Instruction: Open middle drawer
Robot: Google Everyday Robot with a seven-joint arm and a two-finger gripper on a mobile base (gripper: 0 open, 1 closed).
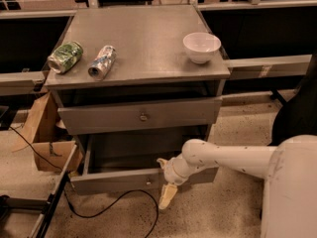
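The middle drawer (114, 181) is the lower of the two grey fronts I see in the camera view. It is pulled out from the cabinet, and its shallow grey tray (129, 150) shows behind the front. Its small brass knob (148, 181) sits on the front panel. My gripper (166, 180) is at the end of the white arm, against this drawer's front just right of the knob, with one yellowish part hanging down toward the floor. The taller grey drawer front (99, 118) above it has its own knob (143, 116).
The cabinet top (143, 43) holds a green can (65, 57), a silver can (101, 62) and a white bowl (201, 46). A cardboard box (47, 143) stands at the left. A black cable (114, 202) runs over the floor in front. A dark chair (297, 113) is at the right.
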